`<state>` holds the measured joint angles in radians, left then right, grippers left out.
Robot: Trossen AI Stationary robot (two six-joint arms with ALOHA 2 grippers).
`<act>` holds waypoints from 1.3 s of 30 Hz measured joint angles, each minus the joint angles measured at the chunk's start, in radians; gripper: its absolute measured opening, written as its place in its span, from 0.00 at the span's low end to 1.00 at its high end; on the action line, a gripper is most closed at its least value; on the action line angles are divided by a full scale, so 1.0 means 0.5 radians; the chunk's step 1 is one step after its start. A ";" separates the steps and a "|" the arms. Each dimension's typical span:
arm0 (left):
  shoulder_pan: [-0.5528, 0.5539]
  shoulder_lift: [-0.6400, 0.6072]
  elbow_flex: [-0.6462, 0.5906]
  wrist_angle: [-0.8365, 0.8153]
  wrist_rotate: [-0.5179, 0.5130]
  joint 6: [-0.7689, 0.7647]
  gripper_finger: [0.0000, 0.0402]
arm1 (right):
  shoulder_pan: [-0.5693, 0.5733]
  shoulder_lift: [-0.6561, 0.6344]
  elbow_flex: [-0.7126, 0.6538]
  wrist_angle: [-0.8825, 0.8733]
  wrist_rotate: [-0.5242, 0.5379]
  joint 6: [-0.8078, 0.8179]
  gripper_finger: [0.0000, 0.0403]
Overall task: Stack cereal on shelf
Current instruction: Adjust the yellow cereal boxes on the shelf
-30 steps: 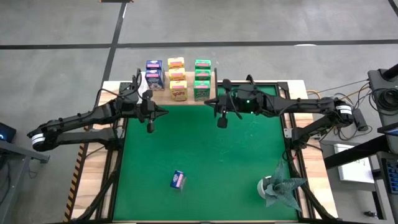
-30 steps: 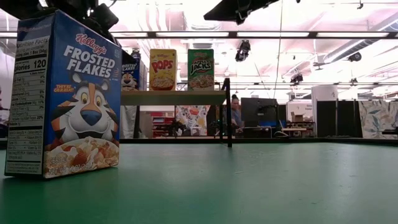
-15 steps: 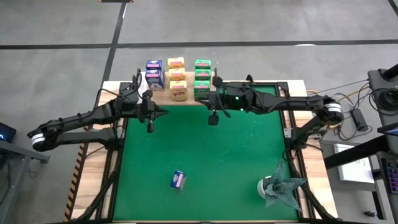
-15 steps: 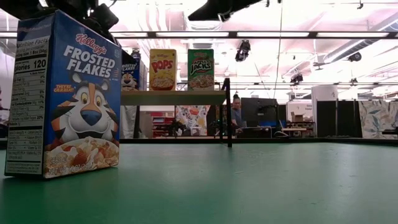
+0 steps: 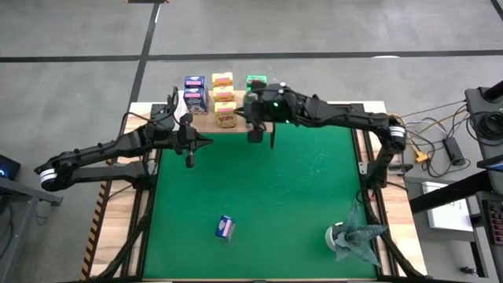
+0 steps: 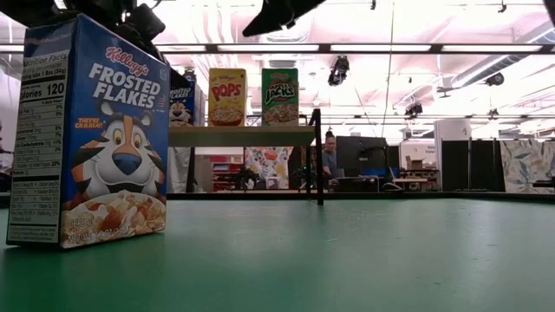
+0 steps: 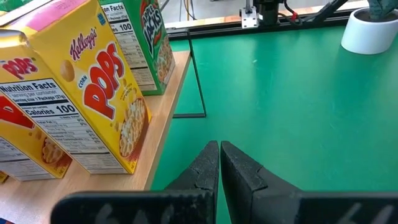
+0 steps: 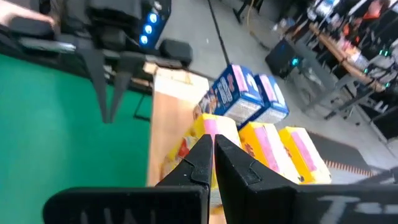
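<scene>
High view: the left gripper (image 5: 189, 158) is hovering over the green mat (image 5: 299, 212), just in front of the shelf (image 5: 206, 122). The right gripper (image 5: 255, 135) is hanging at the shelf's front edge, covering the green boxes (image 5: 253, 80). Two blue boxes (image 5: 194, 90) and three yellow boxes (image 5: 224, 98) are standing on the shelf. One blue box (image 5: 225, 227) is sitting alone on the mat, well apart from the shelf. A potted plant (image 5: 350, 236) is resting at the mat's corner.

Low view: the lone blue box (image 6: 87, 134) is standing upright on the mat; yellow and green boxes are standing on the shelf (image 6: 243, 136).

Left wrist view: the fingers (image 7: 205, 168) are pressing together, holding nothing, beside the yellow boxes (image 7: 93, 93).

Right wrist view: the fingers (image 8: 202, 155) are meeting tip to tip, empty, above the yellow boxes (image 8: 273, 146).
</scene>
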<state>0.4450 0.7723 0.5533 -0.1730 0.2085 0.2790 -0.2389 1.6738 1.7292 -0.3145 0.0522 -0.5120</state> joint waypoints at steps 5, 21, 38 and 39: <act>0.000 0.000 0.000 0.000 0.000 0.000 0.00 | -0.069 0.163 0.280 -0.259 0.001 -0.005 0.02; 0.000 0.000 0.000 0.009 0.000 0.000 0.00 | -0.188 0.408 0.677 -0.715 0.004 -0.062 0.02; 0.000 0.000 0.000 0.018 0.000 0.016 0.00 | -0.187 0.420 0.623 -0.707 -0.011 -0.061 0.02; 0.000 0.000 0.000 0.018 0.000 0.016 0.00 | -0.187 0.433 0.623 -0.707 -0.010 -0.062 0.02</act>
<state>0.4450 0.7723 0.5533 -0.1642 0.2085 0.2871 -0.3325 1.8902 2.0407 -0.6682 0.0474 -0.5432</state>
